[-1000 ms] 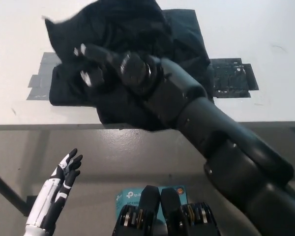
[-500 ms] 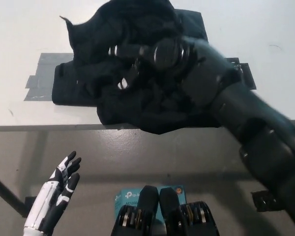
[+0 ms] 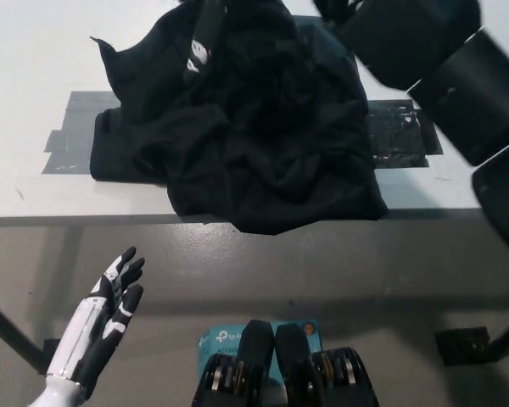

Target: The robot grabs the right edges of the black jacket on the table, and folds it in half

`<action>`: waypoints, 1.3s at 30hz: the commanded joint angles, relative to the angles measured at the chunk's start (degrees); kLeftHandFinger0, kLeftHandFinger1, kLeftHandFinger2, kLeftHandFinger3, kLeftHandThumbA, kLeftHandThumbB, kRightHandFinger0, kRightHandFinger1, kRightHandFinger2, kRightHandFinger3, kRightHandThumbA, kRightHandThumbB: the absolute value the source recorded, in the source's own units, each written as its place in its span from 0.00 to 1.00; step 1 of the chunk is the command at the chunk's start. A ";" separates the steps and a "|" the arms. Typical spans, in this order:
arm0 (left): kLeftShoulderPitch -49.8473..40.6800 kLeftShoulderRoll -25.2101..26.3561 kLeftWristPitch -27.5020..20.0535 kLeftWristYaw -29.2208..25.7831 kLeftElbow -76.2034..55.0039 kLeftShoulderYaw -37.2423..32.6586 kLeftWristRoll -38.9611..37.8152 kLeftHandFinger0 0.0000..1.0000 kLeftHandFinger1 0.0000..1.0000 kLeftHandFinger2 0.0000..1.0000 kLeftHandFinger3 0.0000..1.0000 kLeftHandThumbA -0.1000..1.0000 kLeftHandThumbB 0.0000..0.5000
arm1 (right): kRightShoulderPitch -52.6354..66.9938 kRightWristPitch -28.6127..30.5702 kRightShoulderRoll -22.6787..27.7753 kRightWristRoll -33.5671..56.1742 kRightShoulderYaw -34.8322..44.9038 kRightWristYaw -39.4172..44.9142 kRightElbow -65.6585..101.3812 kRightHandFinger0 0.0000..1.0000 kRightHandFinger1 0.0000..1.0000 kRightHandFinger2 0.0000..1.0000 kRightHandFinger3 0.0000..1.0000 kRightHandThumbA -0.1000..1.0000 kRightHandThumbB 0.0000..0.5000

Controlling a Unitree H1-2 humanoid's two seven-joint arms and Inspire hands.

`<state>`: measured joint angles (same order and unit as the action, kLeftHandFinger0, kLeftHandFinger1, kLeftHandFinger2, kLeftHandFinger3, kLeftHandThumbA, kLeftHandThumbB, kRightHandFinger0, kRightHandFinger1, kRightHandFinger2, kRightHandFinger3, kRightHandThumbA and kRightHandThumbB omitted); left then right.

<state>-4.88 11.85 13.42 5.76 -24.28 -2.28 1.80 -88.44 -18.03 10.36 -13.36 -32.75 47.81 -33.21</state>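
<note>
The black jacket (image 3: 246,136) is seen bunched in a loose heap across the upper middle of the frame, lying on the white table (image 3: 34,51) over strips of dark tape (image 3: 68,148), with its lower hem just at the table's near edge. The black right arm (image 3: 441,59) is seen at the upper right; its right hand (image 3: 202,38) appears at the top of the frame against the cloth, but whether it is pinching fabric cannot be told. The white left hand (image 3: 110,301) is held idle at the lower left, below the table, fingers spread and holding nothing. The jacket is judged soft, light and limp, likely to sag and crumple rather than keep a crease. A hold is best taken on the rightmost edge, where the fabric lies flattest.
</note>
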 commanded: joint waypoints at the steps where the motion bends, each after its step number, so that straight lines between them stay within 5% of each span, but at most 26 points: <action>1: 3.47 1.02 0.12 1.14 -0.96 0.32 -0.05 1.00 1.00 1.00 1.00 0.91 0.04 | -6.31 -8.90 10.07 6.73 10.93 8.38 21.93 1.00 1.00 1.00 1.00 1.00 0.72; 3: 5.42 1.48 0.50 1.07 -0.35 0.79 0.00 1.00 1.00 1.00 1.00 0.94 0.07 | -4.13 -8.90 14.96 6.29 15.85 5.80 29.41 1.00 1.00 1.00 1.00 1.00 0.77; 5: 6.64 1.47 0.62 0.93 0.37 1.45 -0.81 1.00 1.00 1.00 1.00 0.96 0.09 | -0.51 -8.90 17.95 9.74 23.48 1.86 34.75 1.00 1.00 1.00 1.00 1.00 0.70; 7: 7.57 1.54 0.30 0.94 1.08 2.19 -1.90 1.00 1.00 1.00 1.00 0.98 0.09 | 3.61 -8.90 20.93 11.32 29.60 -1.07 40.06 1.00 1.00 1.00 1.00 1.00 0.79; 12: 9.15 2.06 -0.51 1.46 1.89 2.49 -2.55 1.00 1.00 1.00 1.00 0.98 0.00 | 21.67 -8.90 27.48 17.78 47.46 -7.58 58.74 1.00 1.00 1.00 1.00 1.00 0.67; 17: 12.77 1.64 -1.43 1.31 4.84 2.61 -2.91 1.00 1.00 1.00 1.00 0.99 0.00 | 38.40 -8.90 27.66 20.16 63.53 -10.96 69.69 1.00 1.00 1.00 1.00 1.00 0.53; 18: 13.58 1.47 -1.16 1.25 5.31 2.90 -3.43 1.00 1.00 1.00 1.00 0.98 0.00 | 40.87 -8.90 26.26 22.87 66.15 -12.47 71.37 1.00 1.00 1.00 1.00 1.00 0.49; 25: 15.03 1.72 -3.09 1.33 6.03 3.32 -3.94 1.00 1.00 1.00 1.00 1.00 0.00 | 56.18 -8.89 18.05 35.32 74.96 -21.93 81.36 1.00 1.00 1.00 1.00 1.00 0.67; 27: 14.72 1.41 -3.37 1.16 6.14 3.14 -3.74 1.00 1.00 1.00 1.00 1.00 0.00 | 58.96 -8.89 14.64 36.64 75.49 -22.59 83.48 1.00 1.00 1.00 1.00 1.00 0.65; 36: 8.19 1.69 -4.06 1.89 4.29 2.28 -3.67 1.00 1.00 1.00 1.00 1.00 0.00 | 80.37 -1.67 -10.21 30.37 65.58 -21.45 76.26 1.00 1.00 1.00 1.00 1.00 0.57; 39: 5.93 1.91 -4.60 1.88 3.84 2.21 -3.44 1.00 1.00 1.00 1.00 1.00 0.00 | 83.35 -0.38 -15.09 29.50 63.12 -21.78 71.18 1.00 1.00 1.00 1.00 1.00 0.50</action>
<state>3.25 12.21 13.11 5.88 -17.82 -1.11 0.09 -8.12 -23.02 1.19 10.55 32.11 33.62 40.70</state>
